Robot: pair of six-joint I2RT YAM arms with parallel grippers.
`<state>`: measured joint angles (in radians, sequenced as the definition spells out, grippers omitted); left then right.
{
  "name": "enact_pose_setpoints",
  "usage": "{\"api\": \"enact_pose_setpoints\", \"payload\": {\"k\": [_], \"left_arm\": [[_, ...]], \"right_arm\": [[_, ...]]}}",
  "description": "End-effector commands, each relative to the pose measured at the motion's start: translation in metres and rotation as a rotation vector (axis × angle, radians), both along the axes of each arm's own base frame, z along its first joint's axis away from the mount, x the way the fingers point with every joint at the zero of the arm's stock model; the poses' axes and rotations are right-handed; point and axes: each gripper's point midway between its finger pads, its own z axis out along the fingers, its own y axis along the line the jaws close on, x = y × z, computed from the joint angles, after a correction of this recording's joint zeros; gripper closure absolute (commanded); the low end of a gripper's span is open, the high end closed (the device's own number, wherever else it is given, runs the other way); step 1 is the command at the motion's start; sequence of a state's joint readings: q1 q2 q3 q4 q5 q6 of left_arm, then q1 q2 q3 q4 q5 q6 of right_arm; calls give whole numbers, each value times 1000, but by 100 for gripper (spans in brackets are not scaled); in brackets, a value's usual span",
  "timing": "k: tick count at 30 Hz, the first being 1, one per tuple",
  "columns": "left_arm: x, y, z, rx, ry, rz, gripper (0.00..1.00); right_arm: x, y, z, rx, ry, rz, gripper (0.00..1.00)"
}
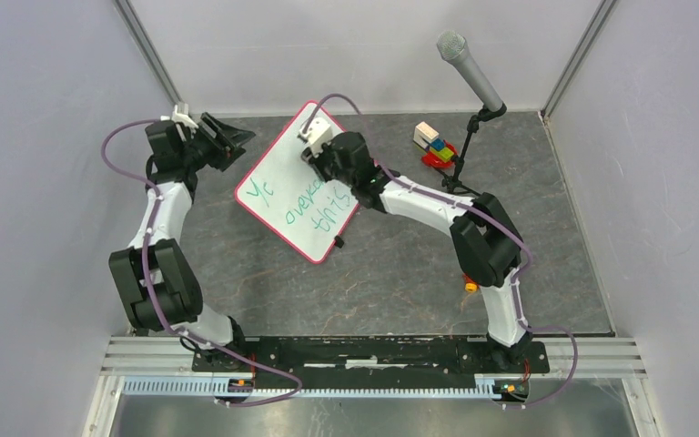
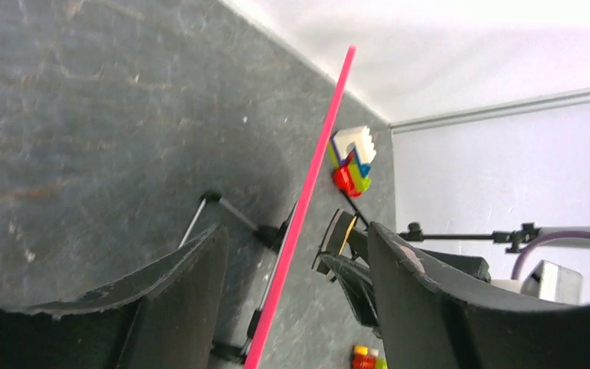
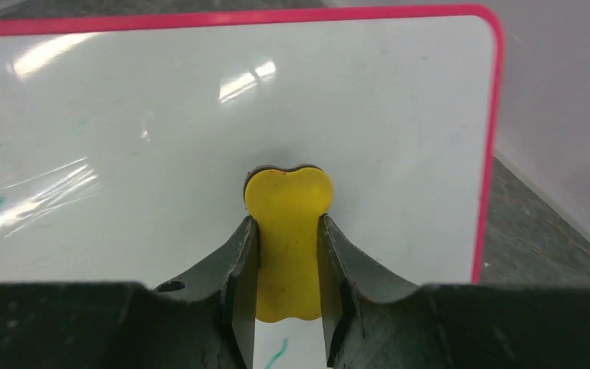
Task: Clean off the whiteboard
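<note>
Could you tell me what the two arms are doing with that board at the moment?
The robot is erasing a whiteboard. The right gripper is shut on a yellow bone-shaped eraser and holds it on or just above the board's far, already clean part. The left gripper is open, with the board's pink edge still ahead of its fingertips. Green handwriting on the nearer half is not yet wiped.
</note>
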<state>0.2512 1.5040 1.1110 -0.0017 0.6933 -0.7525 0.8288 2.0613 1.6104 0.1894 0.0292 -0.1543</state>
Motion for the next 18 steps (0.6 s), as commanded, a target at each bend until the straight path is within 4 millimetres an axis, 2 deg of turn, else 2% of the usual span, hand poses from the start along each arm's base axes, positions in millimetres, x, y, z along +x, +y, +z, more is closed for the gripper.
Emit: {"api": "enact_pose_setpoints", "payload": {"k": [1, 3, 5, 9, 15, 18], "left_arm": [[31, 2, 25, -76, -15, -13, 26], [40, -6, 20, -84, -8, -62, 29], [44, -19, 16, -84, -26, -150, 35], [45, -40, 9, -102, -54, -267, 37], [46, -56, 3, -103, -62, -305, 36], [45, -62, -2, -99, -54, -315, 42]], "right_arm": [[14, -13, 59, 148, -56, -42, 84], [16, -9, 55, 140, -51, -30, 84], [17, -5, 55, 145, -47, -22, 84], [18, 9, 59, 151, -32, 28, 84], [14, 19, 60, 162, -17, 62, 84], [14, 22, 54, 147, -8, 63, 84]]}}
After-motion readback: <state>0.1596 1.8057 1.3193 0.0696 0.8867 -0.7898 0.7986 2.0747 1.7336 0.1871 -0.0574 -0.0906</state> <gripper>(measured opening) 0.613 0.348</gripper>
